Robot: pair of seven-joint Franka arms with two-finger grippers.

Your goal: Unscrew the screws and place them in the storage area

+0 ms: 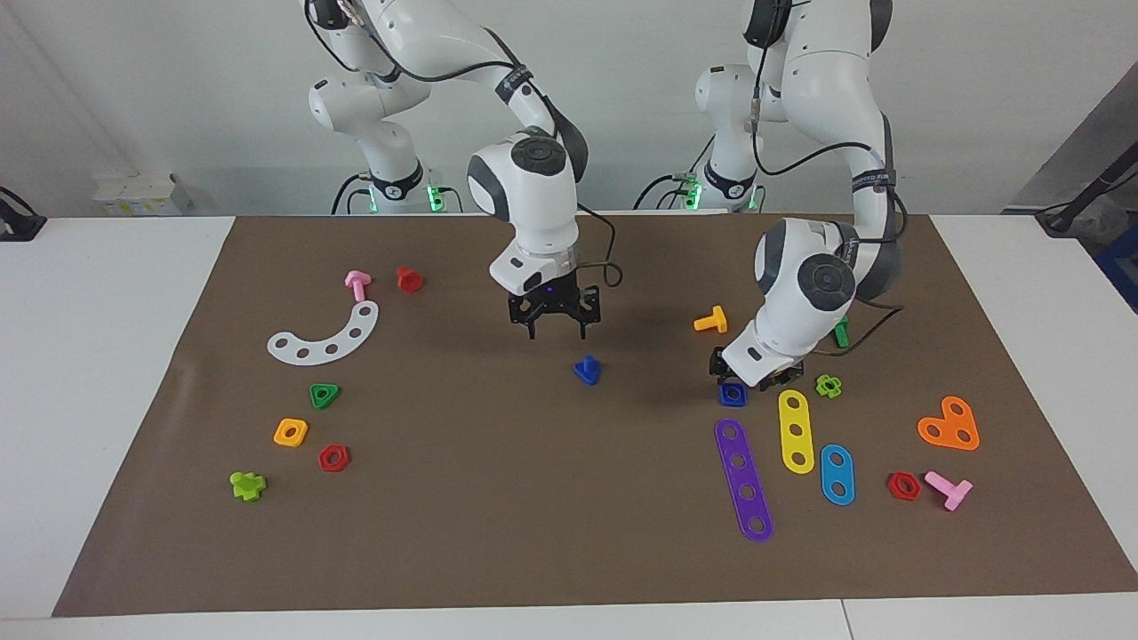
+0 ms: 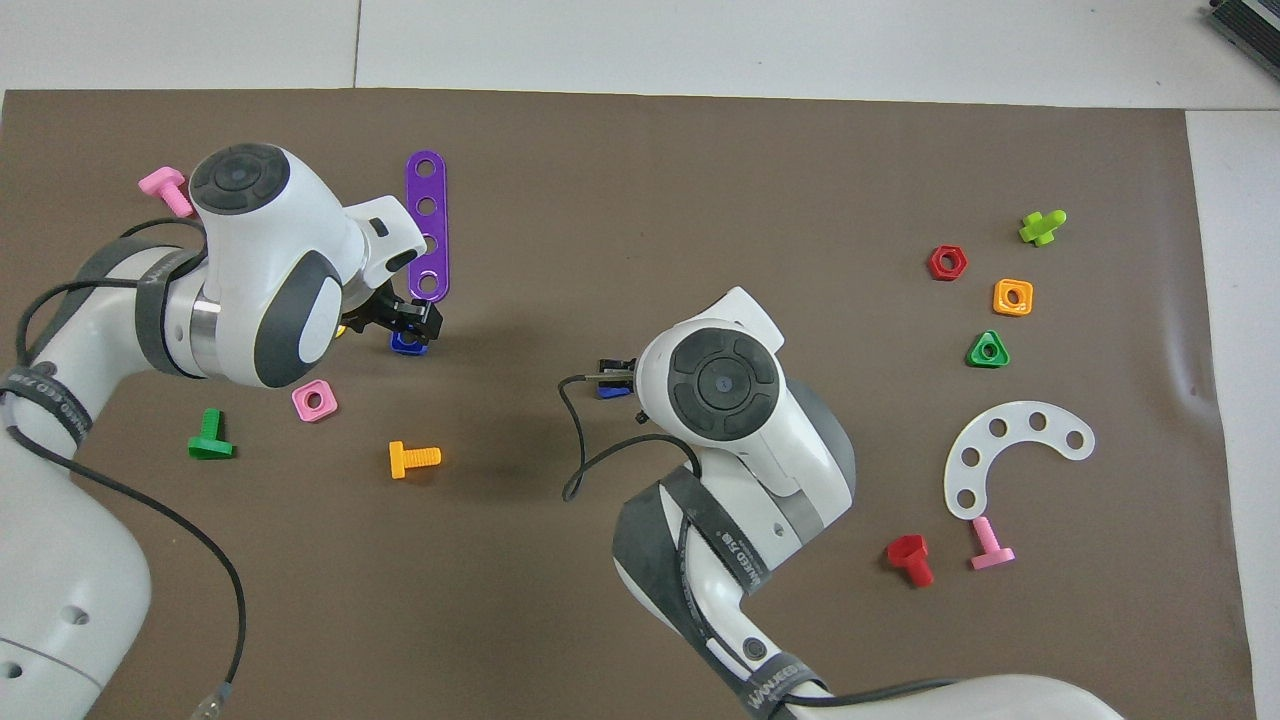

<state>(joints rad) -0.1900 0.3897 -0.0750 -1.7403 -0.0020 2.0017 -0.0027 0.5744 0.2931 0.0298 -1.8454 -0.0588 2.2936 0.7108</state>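
**Blue bolt on the mat, right gripper open above it**

The blue bolt (image 1: 587,370) lies loose on the brown mat (image 1: 498,498) near its middle, head down and stem tilted up. It touches nothing. Taking this bolt as the landmark: the right gripper (image 1: 556,331) hangs in the air just over it, on the robots' side, with its fingers (image 1: 532,331) spread wide and nothing between them. In the overhead view the right arm's wrist covers most of the bolt (image 2: 612,391), and only a blue edge shows.

The storage area (image 1: 356,391) is the bare patch of mat well apart from the bolt, toward the right arm's end of the table. Around it sit the white strip (image 1: 324,338), the green nut (image 1: 324,395), the orange nut (image 1: 291,432) and the red nut (image 1: 334,458). The bolt is not in that patch.

Toward the left arm's end, also well apart from the bolt, the left gripper (image 1: 756,378) is low at the mat, just beside a blue square nut (image 1: 733,395). Its fingers are spread, but I cannot tell whether they touch the nut. The purple strip (image 1: 744,480) and yellow strip (image 1: 796,431) lie farther from the robots than that nut. An orange bolt (image 1: 711,320) lies between the blue bolt and the left gripper, nearer to the robots than both.
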